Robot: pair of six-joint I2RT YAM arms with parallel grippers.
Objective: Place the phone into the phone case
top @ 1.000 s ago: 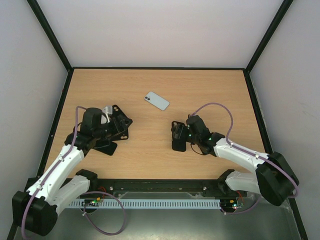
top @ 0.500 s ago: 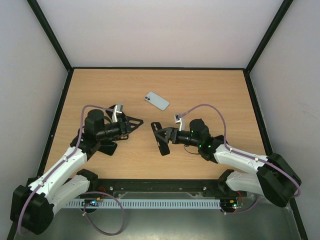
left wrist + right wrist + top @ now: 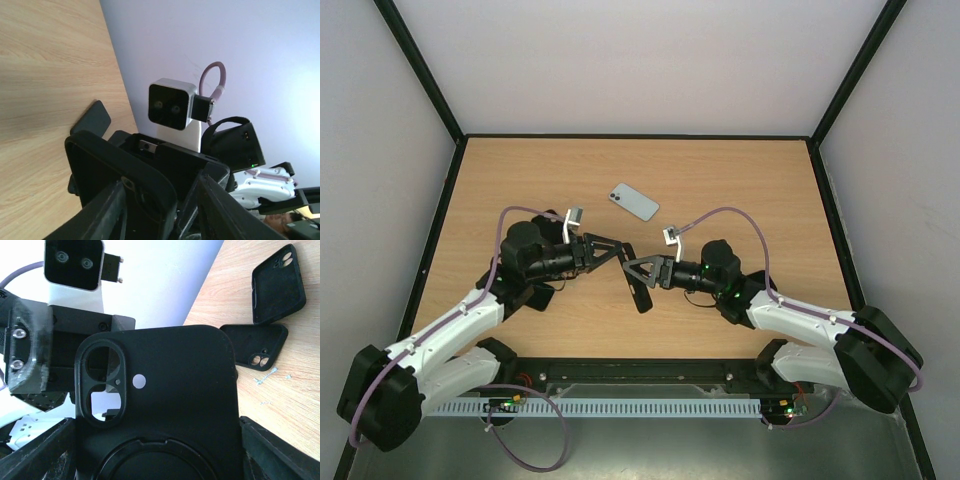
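Note:
The phone, pale with its back up, lies alone on the wooden table, behind both grippers. My right gripper is shut on the black phone case, lifted off the table. In the right wrist view the phone case fills the space between my right gripper, camera cutout at upper left. My left gripper faces it tip to tip. In the left wrist view my left gripper straddles the phone case at its end, with a gap still showing beside one finger.
Two spare black cases lie on the table by the left arm; the top view shows them as a dark case pile under that arm. Black frame rails edge the table.
The right arm swung the case left and raised it on edge. My left gripper left the spare cases, moved right to meet it, and its jaws narrowed around the case's end.

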